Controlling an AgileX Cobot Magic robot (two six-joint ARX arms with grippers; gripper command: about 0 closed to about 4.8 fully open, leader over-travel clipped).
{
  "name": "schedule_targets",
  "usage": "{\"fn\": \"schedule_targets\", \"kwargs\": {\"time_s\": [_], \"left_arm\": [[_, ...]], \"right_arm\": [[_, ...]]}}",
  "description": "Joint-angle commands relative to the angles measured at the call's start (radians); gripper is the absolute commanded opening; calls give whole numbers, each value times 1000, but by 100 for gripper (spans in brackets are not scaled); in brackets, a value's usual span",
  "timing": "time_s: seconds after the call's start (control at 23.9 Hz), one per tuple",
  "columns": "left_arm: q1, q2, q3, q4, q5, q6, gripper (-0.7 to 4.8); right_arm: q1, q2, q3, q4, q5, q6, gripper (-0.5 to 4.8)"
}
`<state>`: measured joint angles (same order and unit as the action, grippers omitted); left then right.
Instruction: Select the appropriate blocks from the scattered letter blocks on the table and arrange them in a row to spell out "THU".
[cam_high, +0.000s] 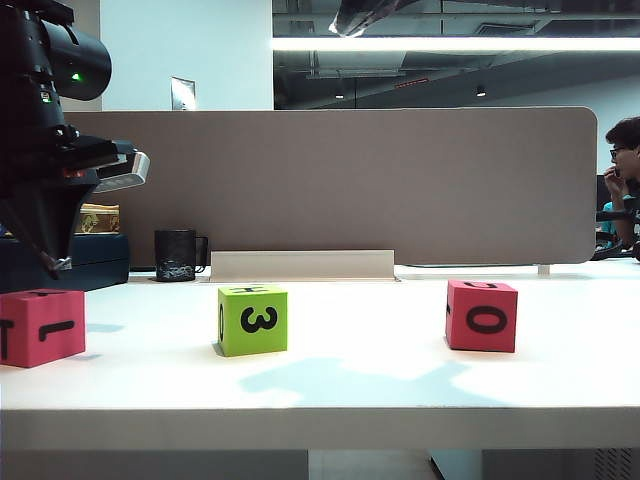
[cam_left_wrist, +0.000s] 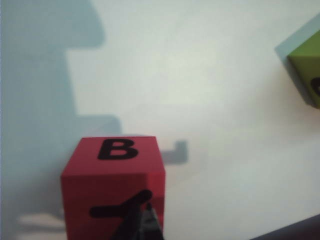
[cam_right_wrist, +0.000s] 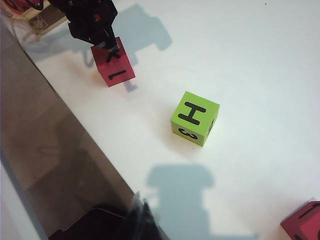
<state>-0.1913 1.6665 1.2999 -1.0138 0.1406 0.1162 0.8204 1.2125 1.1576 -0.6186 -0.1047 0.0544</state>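
Now your left hand (cam_left_wrist: 142, 222), pinched together and empty, hangs over the red T block (cam_high: 42, 327) at far left. The green H block (cam_high: 252, 319) sits mid-counter (cam_high: 380, 385), the red U block (cam_high: 481, 315) right. They look soft and light; squeeze flat opposite sides. Your right hand (cam_right_wrist: 142, 220), also pinched together, waits above.

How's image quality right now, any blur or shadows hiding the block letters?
Exterior view: sharp; soft arm shadows on the table, green block clearly reads 3. Left wrist view: slightly soft; the shut left hand covers part of the red block's Y. Right wrist view: clear; shut right hand, H legible.
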Motion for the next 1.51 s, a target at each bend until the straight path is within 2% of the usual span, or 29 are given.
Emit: {"fn": "schedule_targets", "kwargs": {"time_s": [0.04, 1.51], "left_arm": [[-3, -2, 2, 8, -28, 4, -6], [-3, 49, -3, 39, -32, 5, -6]], "right_arm": [[2, -2, 6, 9, 2, -3, -5], [2, -2, 6, 8, 2, -3, -5]]}}
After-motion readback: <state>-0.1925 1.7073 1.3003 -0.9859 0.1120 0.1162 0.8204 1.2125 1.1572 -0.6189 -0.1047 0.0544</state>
